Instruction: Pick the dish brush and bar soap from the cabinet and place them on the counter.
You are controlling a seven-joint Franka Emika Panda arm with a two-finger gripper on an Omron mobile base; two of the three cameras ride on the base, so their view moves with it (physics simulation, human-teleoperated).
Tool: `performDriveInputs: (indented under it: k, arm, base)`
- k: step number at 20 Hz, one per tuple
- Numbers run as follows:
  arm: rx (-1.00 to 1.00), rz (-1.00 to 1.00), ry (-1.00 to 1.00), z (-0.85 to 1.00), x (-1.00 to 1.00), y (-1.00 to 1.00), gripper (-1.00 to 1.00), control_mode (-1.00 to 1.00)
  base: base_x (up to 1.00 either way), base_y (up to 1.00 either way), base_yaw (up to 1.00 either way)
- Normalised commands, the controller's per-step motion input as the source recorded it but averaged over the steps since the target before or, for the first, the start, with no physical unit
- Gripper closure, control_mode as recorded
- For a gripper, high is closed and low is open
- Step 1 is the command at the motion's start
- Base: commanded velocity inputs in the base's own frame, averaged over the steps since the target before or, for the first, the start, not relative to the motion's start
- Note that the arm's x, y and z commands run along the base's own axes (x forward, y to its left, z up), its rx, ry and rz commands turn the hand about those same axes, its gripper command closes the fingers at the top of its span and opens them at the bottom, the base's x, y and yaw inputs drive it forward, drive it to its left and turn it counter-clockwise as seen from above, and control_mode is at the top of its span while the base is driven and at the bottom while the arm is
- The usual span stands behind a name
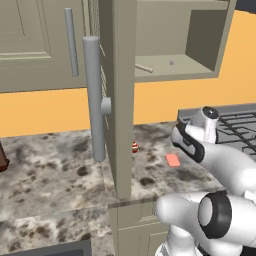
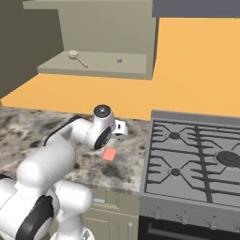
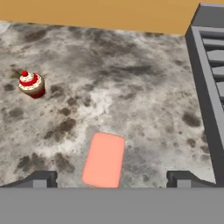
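Mottled counter point(image 3: 131, 87), orange wall point(image 2: 197, 65), stove point(image 2: 201, 159)

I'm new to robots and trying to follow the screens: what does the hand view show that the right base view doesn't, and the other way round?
Hand view alone: a small red-and-white cupcake-like object on the counter, and the open fingers apart over the bar soap. Right base view alone: the open cabinet with the dish brush on its shelf, and the arm. Both: soap, counter, stove.
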Motion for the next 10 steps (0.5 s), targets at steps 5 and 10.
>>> performDriveInputs:
  k: [5,10]
  arm:
    - [0.00,0.00,0.00,0.35,-0.20,-0.04,-1.00,-1.00]
    - [0.00,0.00,-0.01,0.17,-0.38,0.00,-1.00,-1.00]
  base:
    - [0.00,0.00,0.00]
    - [0.00,0.00,0.00]
